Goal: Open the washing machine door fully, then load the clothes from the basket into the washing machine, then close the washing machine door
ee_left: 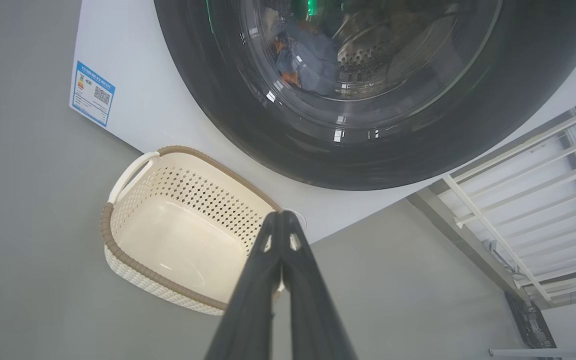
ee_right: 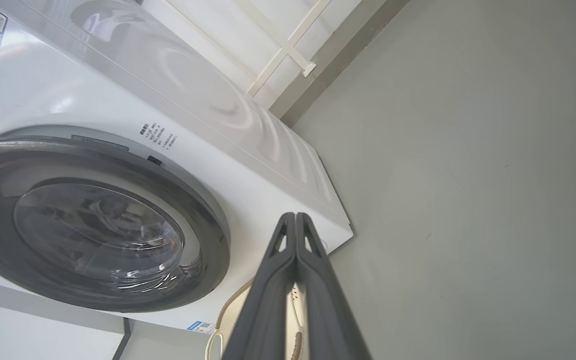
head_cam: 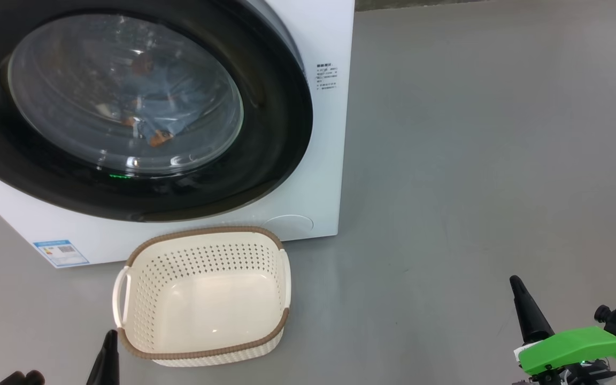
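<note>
The washing machine (head_cam: 316, 176) stands white on the grey floor, and its round black-rimmed door (head_cam: 126, 107) lies flush against the front. Through the glass I see the light-blue clothes (head_cam: 158, 109) with orange patches inside the drum, also the clothes (ee_left: 308, 57) in the left wrist view. The cream basket (head_cam: 206, 297) sits on the floor before the machine with nothing in it. My left gripper (head_cam: 109, 342) is shut at the basket's near-left corner, holding nothing. My right gripper (head_cam: 516, 283) is shut over bare floor at the lower right. The door (ee_right: 93, 225) appears in the right wrist view too.
A blue label sticker (head_cam: 61, 252) marks the machine's lower left front. Open grey floor stretches to the right of the machine. A white railing (ee_left: 533, 200) and a wall base run beside the machine in the left wrist view.
</note>
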Robot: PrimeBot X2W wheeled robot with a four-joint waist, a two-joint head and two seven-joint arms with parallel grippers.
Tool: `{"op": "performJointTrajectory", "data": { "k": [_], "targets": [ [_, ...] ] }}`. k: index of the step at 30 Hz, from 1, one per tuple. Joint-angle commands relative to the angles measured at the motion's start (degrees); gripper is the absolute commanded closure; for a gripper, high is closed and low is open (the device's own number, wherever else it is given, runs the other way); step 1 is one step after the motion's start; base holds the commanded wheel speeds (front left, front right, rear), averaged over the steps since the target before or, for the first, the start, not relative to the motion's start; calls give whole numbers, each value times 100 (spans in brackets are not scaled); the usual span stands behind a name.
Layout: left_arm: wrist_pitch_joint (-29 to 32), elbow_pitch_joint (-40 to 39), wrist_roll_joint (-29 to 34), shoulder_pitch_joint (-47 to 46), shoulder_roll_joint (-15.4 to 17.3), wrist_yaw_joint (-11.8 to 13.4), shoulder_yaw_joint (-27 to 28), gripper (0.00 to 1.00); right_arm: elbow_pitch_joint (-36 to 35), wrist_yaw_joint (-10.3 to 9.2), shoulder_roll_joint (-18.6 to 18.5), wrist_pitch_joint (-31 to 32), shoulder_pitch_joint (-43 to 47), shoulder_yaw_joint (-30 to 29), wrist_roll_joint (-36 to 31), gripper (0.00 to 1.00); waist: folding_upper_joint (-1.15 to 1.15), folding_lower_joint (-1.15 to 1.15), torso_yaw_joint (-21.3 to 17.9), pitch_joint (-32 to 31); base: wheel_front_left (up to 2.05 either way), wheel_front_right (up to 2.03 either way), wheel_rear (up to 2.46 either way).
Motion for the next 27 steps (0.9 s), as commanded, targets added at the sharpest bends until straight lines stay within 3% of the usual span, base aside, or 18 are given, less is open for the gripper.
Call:
{"op": "performJointTrajectory", "data": {
  "k": [1, 27],
  "targets": [
    [65, -118, -195, -245, 54, -9, 153, 100, -190, 5, -9, 49, -32, -9, 170, 100, 0, -1, 10, -10, 0, 0, 0],
    [483, -127, -1565, -419, -52, -11, 342, 100, -425, 6, 189, 473, 0, -279, 1365, 100, 0, -1, 109, -115, 0, 0, 0]
  ]
}}
